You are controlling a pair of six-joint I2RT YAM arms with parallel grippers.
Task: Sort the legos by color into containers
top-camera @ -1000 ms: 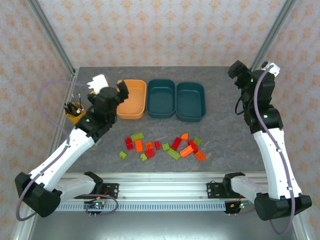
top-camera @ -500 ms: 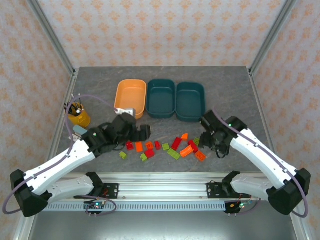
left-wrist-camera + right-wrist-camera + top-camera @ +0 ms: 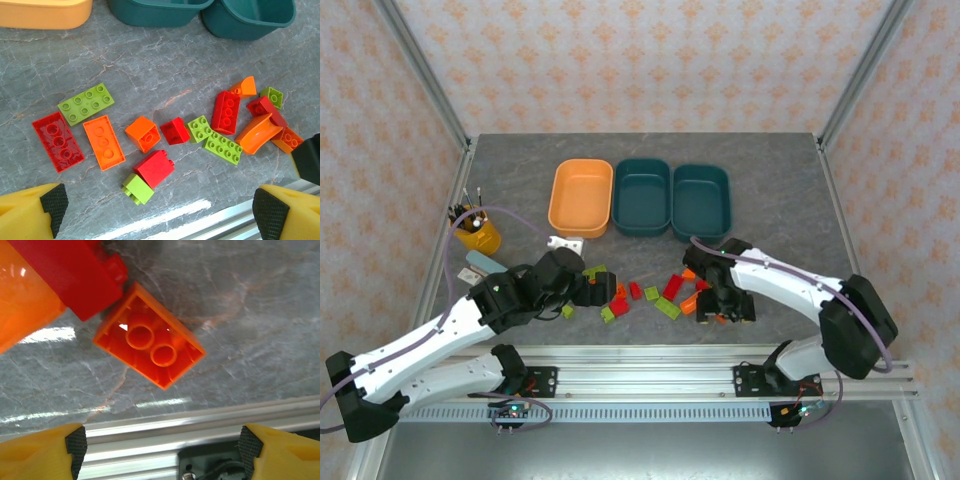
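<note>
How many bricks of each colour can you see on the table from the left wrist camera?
Red bricks: 5
Orange bricks: 5
Lime green bricks: 5
Total visible in that view: 15

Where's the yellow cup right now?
In the top view the yellow cup stands near the left edge of the table, left of the orange tray, apart from it.

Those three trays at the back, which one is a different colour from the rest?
The left-hand tray, nearest the yellow cup: it is light orange, while the middle tray and the right-hand tray are both dark teal.
</note>
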